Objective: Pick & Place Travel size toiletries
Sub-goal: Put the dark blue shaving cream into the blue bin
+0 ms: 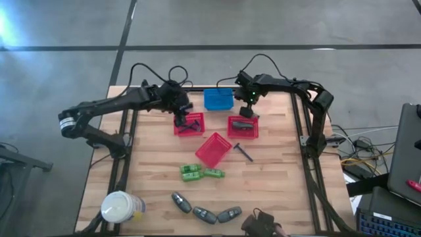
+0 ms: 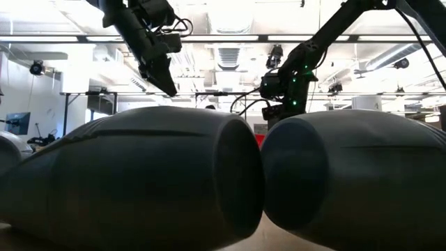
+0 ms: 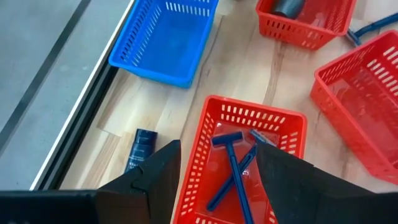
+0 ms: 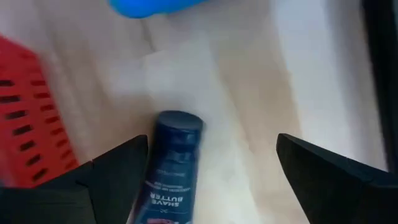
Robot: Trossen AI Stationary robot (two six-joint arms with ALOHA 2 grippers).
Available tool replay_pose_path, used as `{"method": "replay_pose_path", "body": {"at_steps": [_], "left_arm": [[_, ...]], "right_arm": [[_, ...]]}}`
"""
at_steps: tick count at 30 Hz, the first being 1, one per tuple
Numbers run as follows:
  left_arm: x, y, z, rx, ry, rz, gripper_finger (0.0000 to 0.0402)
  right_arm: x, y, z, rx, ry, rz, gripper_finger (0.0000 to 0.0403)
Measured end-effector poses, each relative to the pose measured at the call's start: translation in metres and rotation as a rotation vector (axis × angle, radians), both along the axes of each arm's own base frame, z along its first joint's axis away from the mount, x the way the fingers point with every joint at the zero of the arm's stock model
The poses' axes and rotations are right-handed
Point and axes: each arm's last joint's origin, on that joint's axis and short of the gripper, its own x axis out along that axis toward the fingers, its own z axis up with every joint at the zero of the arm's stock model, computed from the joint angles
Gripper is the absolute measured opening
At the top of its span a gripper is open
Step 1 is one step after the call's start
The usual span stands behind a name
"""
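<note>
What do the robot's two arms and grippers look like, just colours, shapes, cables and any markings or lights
Both arms are dark, slim and jointed. The left arm has a pale band near its base end, and black cables loop above its wrist. The right arm carries similar looping black cables and shows small green lights near its wrist. The left gripper and right gripper each have two broad, dark, wedge-shaped fingers.

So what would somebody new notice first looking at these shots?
Probably the three red mesh baskets mid-table: one holds blue razors under the open left gripper, another sits at an angle. Behind them sits a blue basket, and the open right gripper hovers over a dark shave butter tube.
</note>
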Motion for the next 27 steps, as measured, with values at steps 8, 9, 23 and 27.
{"method": "replay_pose_path", "body": {"at_steps": [8,9,23,27], "left_arm": [[-0.001,0.0,-0.006,0.012,0.024,-0.024,0.0213],[-0.001,0.0,-0.006,0.012,0.024,-0.025,0.0213],[-0.002,-0.001,-0.01,0.023,0.047,-0.046,0.0213],[-0.007,-0.001,-0.011,0.044,0.102,-0.008,0.0213]], "right_arm": [[0.0,-0.002,-0.024,0.117,0.03,-0.058,0.0324],[0.001,-0.003,-0.025,0.119,0.032,-0.063,0.0318],[-0.005,-0.011,-0.018,0.132,0.052,-0.119,0.0155],[-0.007,-0.008,-0.001,0.114,0.019,-0.128,0.012]]}}
